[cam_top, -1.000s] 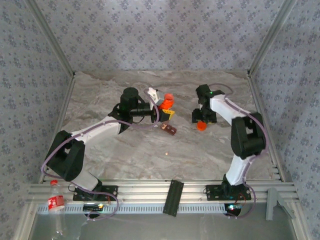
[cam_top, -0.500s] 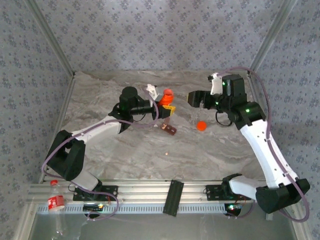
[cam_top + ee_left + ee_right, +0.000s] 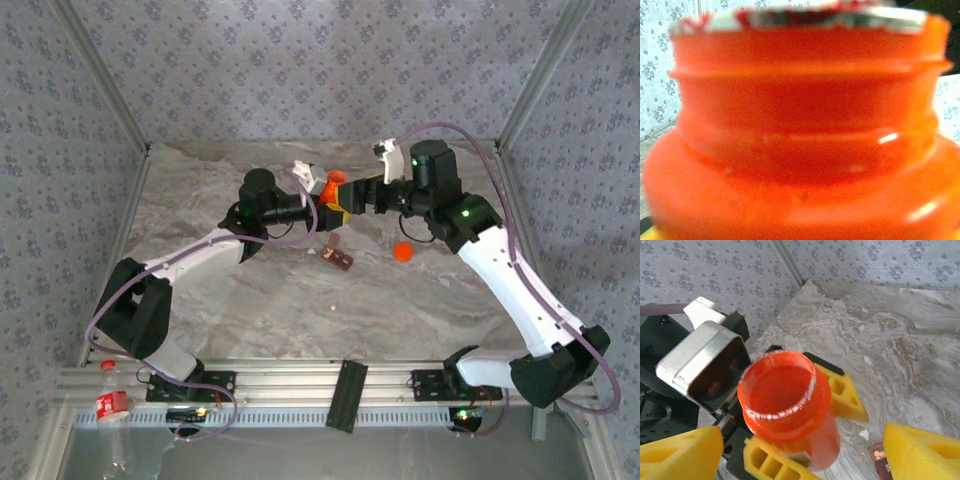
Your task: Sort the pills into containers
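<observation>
A single pill [image 3: 332,307] lies on the counter [image 3: 420,300] just below centre, the dark containers [image 3: 338,259] just above it. Higher in the frame the left hand [image 3: 330,214] clamps the uncapped orange bottle [image 3: 785,405], arm stretched inward; the right hand [image 3: 360,196], fingers [image 3: 680,452] spread, flanks it from the right. Pouring appears next, needing a slow, aimed tilt.

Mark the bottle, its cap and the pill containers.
bottle [image 3: 800,427], right wrist view, neck below the rim.
cap [image 3: 402,251], top view, its centre.
containers [image 3: 339,260], top view, middle of the strip.
</observation>
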Controlling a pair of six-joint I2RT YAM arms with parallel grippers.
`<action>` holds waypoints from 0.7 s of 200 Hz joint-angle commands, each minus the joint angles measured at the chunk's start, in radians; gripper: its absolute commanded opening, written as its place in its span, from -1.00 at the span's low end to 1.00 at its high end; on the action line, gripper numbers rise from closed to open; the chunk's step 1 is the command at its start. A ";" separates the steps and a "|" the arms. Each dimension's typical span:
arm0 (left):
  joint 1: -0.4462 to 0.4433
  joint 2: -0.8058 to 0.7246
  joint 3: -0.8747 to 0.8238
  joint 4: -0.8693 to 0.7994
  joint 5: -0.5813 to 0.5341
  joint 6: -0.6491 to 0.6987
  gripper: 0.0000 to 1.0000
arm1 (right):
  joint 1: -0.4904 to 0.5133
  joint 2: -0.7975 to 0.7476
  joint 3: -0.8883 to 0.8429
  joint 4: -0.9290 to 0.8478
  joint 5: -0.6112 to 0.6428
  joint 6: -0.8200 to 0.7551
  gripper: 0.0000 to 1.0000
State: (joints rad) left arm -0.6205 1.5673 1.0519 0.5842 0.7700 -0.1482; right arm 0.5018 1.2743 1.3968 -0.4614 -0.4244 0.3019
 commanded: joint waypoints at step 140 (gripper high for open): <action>-0.014 0.003 0.064 0.074 0.080 -0.080 -1.00 | 0.026 0.087 0.015 0.135 -0.076 -0.047 0.54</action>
State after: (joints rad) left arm -0.6247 1.5673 1.0752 0.6106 0.8196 -0.2222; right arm 0.5209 1.3560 1.3994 -0.3634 -0.4808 0.2646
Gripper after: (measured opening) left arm 0.546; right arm 0.779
